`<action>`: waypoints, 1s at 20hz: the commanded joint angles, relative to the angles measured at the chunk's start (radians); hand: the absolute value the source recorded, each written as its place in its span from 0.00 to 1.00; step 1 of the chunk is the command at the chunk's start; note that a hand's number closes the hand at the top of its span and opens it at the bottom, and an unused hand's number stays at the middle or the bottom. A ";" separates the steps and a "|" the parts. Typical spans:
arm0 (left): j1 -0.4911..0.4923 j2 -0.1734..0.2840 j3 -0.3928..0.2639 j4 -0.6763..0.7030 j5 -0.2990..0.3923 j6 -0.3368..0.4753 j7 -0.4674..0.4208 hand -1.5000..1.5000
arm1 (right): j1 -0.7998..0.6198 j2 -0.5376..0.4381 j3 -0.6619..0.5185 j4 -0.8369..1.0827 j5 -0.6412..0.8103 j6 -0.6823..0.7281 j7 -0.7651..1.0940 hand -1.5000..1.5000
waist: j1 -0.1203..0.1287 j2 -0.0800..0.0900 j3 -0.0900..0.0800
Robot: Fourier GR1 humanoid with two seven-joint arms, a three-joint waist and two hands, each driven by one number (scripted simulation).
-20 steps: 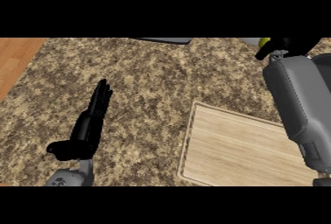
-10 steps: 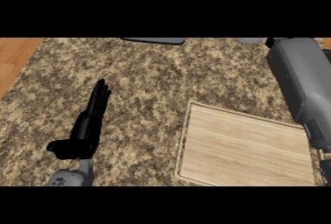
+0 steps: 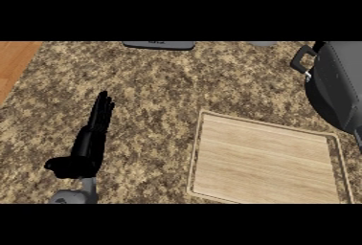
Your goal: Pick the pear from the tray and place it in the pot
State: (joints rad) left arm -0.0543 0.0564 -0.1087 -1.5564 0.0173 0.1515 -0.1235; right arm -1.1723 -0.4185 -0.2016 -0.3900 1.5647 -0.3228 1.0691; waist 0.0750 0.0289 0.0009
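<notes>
I can read no text, label, brand, number or sign anywhere on the desk [image 3: 163, 86] from here.

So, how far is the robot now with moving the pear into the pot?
The wooden tray lies bare, so the pear already looks picked up. The grey right forearm stretches toward the counter's far right edge; its hand and the pear are out of view, so whether the pear is placed cannot be told. The left hand rests open on the counter. Left, possibly: the release into the pot.
</notes>
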 commanded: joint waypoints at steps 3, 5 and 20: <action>0.038 0.008 0.018 -0.012 0.010 -0.001 -0.011 0.50 | 0.052 -0.055 -0.057 0.068 -0.006 -0.146 0.050 1.00 | -0.019 -0.007 0.001; 0.004 0.003 0.018 -0.017 -0.001 0.012 0.002 0.50 | 0.083 -0.098 -0.088 0.086 -0.031 -0.159 -0.007 1.00 | -0.030 -0.009 0.001; 0.029 0.014 0.027 -0.038 0.014 -0.015 0.018 0.50 | 0.211 -0.162 -0.314 0.212 -0.283 -0.203 -0.232 1.00 | -0.031 -0.011 0.003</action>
State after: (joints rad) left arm -0.0318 0.0635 -0.0844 -1.5785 0.0283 0.1430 -0.1175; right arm -0.9875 -0.5680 -0.4550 -0.1966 1.3481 -0.5179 0.8583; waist 0.0476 0.0208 0.0032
